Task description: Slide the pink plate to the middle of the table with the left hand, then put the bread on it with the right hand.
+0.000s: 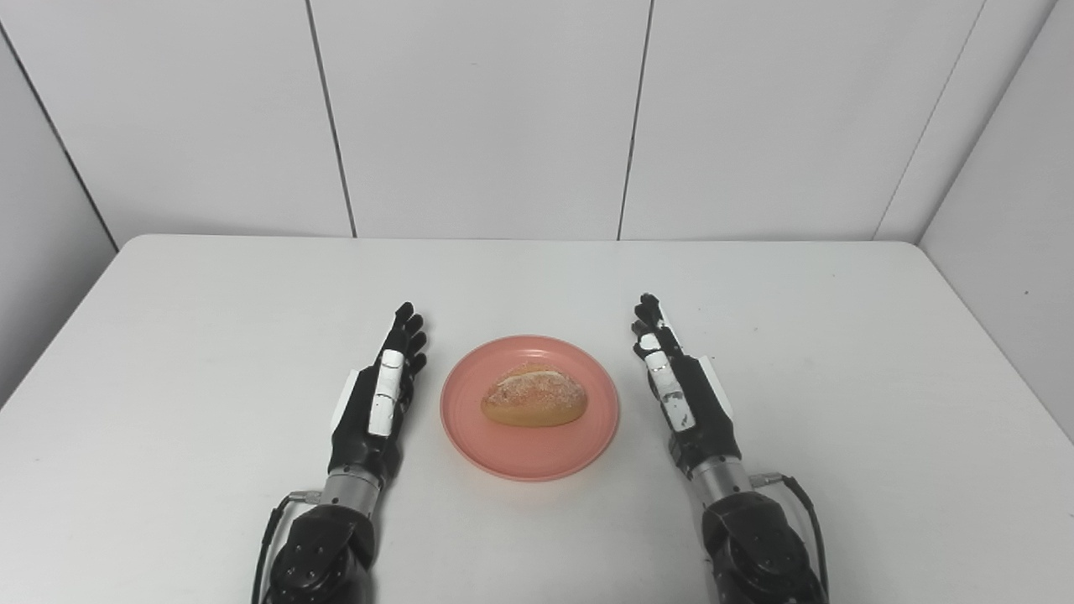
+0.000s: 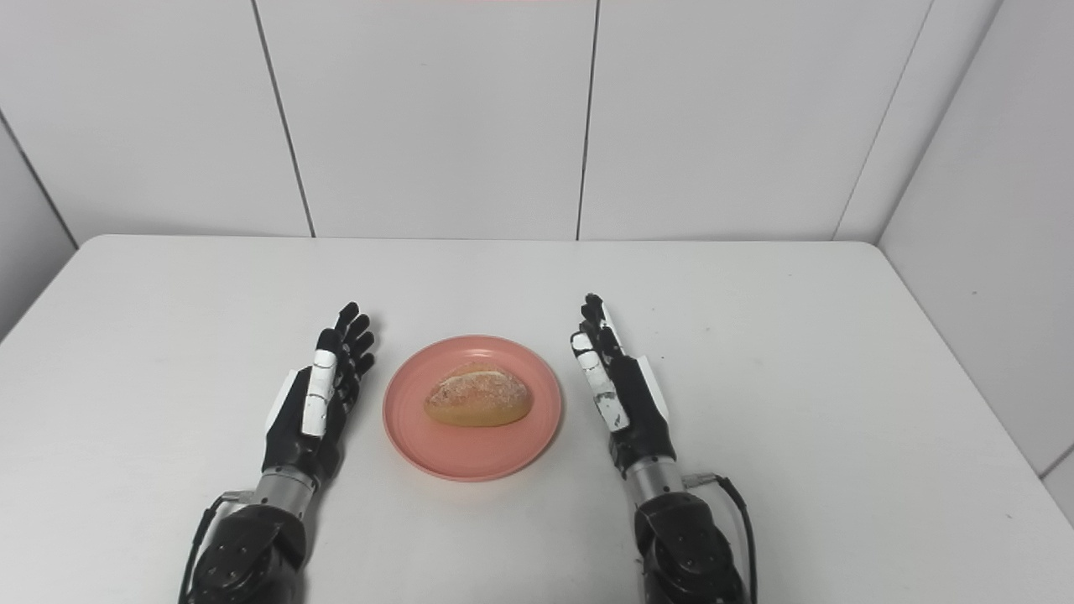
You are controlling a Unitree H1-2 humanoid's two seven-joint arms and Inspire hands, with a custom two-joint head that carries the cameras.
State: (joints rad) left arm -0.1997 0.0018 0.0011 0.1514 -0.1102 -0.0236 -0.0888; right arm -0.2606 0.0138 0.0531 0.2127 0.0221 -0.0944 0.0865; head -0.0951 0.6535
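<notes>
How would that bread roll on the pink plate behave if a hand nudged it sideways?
The bread looks flat-bottomed and domed, so it would probably slide, not roll. Its crust looks dry and floury, so it is likely light and easy to grip. The pink plate looks smooth and shallow, so the bread might skid over its low rim.

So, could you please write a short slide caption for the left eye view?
Bread roll on the pink plate at mid-table, with the open left hand and right hand beside it.
</notes>
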